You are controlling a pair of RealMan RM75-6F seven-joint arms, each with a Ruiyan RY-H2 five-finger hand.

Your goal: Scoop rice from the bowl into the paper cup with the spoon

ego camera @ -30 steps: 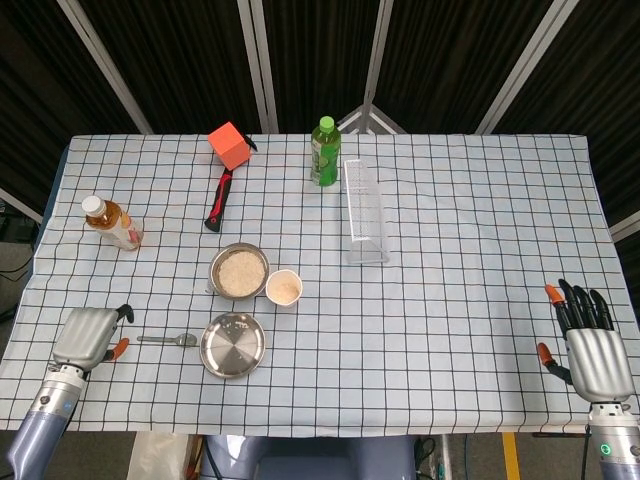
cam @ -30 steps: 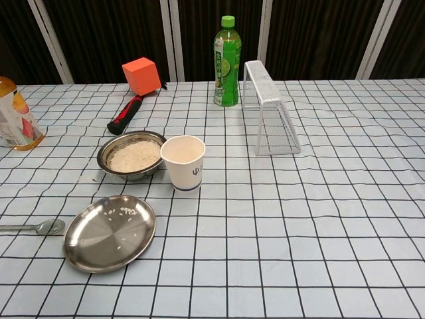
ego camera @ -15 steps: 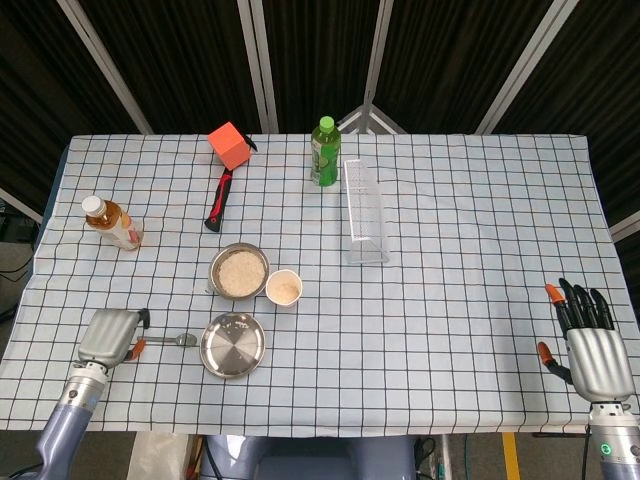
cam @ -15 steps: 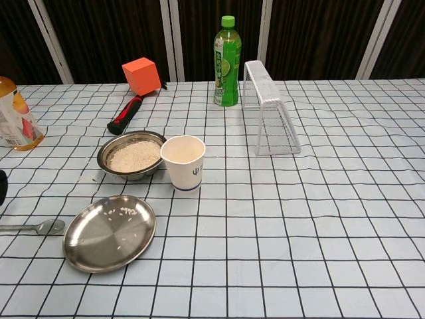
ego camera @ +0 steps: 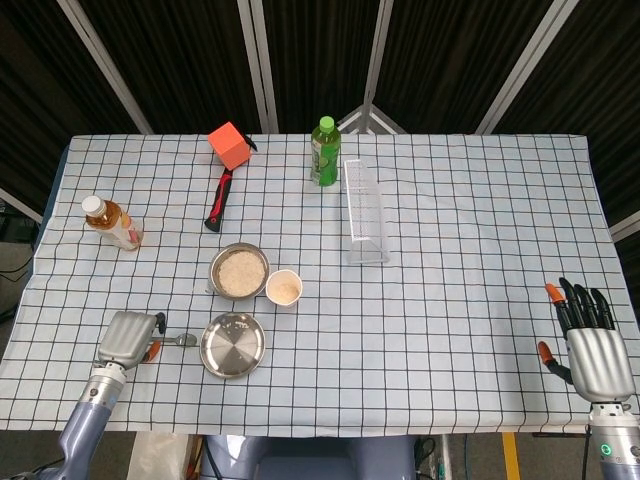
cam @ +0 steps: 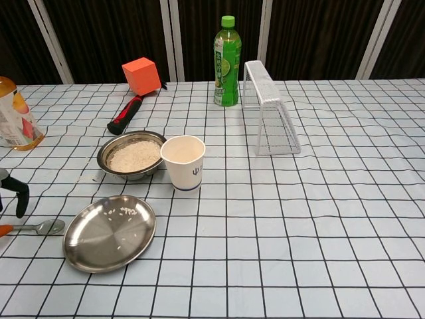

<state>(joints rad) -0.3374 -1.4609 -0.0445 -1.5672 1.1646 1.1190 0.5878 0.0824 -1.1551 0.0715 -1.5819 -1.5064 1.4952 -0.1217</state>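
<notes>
Near the surface's front left corner, my left hand (ego camera: 128, 339) hovers over the one spoon (ego camera: 178, 340); whether its fingers grip I cannot tell. My right hand (ego camera: 594, 350), fingers spread, holds nothing. Just right of the spoon: one steel plate (ego camera: 233, 345); further back: one rice bowl (ego camera: 239, 271), one paper cup (ego camera: 284, 288).

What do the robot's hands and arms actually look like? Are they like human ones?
Somewhat. The left robot hand and right robot hand have ridged silver metal backs, black fingers and orange thumb tips. Each sits on a round, glossy blue-grey forearm; the right wrist shows a small green light.
</notes>
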